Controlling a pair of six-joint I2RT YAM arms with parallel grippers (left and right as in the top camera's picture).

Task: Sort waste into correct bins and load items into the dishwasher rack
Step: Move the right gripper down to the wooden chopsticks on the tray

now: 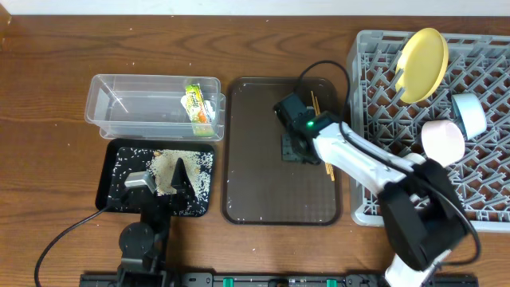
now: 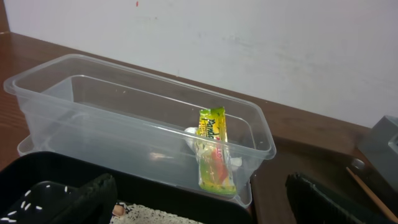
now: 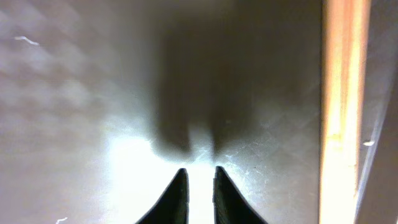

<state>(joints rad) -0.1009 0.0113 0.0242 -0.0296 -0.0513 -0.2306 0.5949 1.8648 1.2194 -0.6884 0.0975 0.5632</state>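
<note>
Chasing the chopsticks now, seemingly the last bits not yet in the dishwasher rack, lying along the right edge of the brown tray. Hovering low over that tray with right jaws almost pressed together, pinching nothing, one stick just beside. Sitting over the black tray with left jaws spread. Seeing the wrapper in the clear tub, plate and bowls racked. Probably needs opening up, shifting over the stick, then closing.

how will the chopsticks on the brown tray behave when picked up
The chopsticks look like thin wood, so probably stiff and light. Lying flat on the glossy brown tray, they may slide or roll when nudged.
</note>
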